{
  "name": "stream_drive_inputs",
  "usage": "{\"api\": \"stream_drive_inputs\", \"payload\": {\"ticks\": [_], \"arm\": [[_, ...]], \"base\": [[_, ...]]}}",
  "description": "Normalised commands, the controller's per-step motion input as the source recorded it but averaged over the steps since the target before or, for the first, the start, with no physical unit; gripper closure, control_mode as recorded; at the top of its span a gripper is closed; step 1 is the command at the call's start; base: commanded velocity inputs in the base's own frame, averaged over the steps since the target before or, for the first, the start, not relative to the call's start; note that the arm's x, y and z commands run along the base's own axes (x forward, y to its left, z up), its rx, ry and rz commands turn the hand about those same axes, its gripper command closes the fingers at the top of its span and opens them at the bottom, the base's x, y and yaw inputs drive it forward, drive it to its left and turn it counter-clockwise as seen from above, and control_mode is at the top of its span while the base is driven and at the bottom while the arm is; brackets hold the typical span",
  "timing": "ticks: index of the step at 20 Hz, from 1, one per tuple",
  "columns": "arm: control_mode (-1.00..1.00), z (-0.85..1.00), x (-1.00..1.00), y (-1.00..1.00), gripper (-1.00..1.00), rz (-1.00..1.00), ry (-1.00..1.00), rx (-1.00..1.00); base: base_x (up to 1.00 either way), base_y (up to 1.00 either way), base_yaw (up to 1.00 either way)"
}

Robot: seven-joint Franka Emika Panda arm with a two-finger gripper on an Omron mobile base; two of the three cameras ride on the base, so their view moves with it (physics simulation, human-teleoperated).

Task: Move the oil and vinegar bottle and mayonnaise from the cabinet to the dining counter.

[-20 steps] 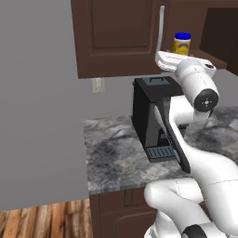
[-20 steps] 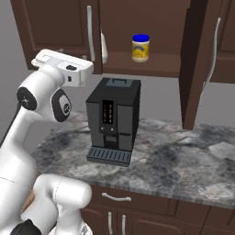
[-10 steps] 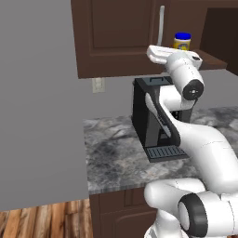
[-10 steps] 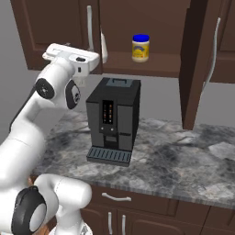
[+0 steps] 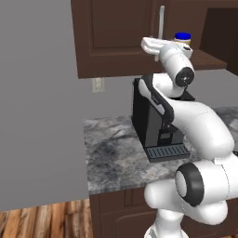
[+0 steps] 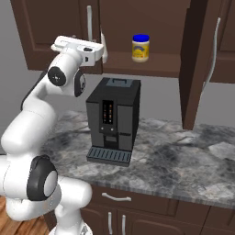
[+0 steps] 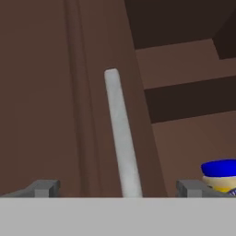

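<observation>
White robot hand (image 6: 102,46) with jaws wide sits at dark brown wooden cabinet (image 6: 151,18) shelf height, blue-lidded yellowish mayonnaise jar (image 6: 140,47) off to its right

From behind the arm, left and right, we share the cabinet (image 6: 137,27) and coffee machine (image 6: 112,119); our hand camera nears a door handle (image 7: 120,133).

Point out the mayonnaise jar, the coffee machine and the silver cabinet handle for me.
mayonnaise jar (image 6: 140,48), right base view, on its yellow label.
coffee machine (image 6: 113,120), right base view, on its black front panel.
cabinet handle (image 7: 120,138), hand view, on the middle of the silver bar.
</observation>
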Motion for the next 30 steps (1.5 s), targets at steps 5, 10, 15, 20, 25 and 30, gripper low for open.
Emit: {"api": "stream_drive_inputs", "payload": {"ticks": [5,10,15,20,25,30], "arm": [[-1.0,0.13,0.58,0.0,-1.0,0.02,0.0,-0.01],[-1.0,0.05,0.6,0.0,-1.0,0.02,0.0,-0.01],[-1.0,0.0,0.7,0.0,-1.0,0.04,0.0,-0.01],[-1.0,0.0,0.25,0.53,1.0,0.1,0.07,-0.09],[-1.0,0.02,-0.27,0.99,1.0,0.11,0.08,-0.19],[-1.0,0.08,-0.77,1.0,1.0,0.05,0.01,-0.21]], "base": [[0.0,0.0,0.0],[0.0,0.0,0.0],[0.0,0.0,0.0],[0.0,0.0,0.0],[0.0,0.0,0.0],[0.0,0.0,0.0]]}}
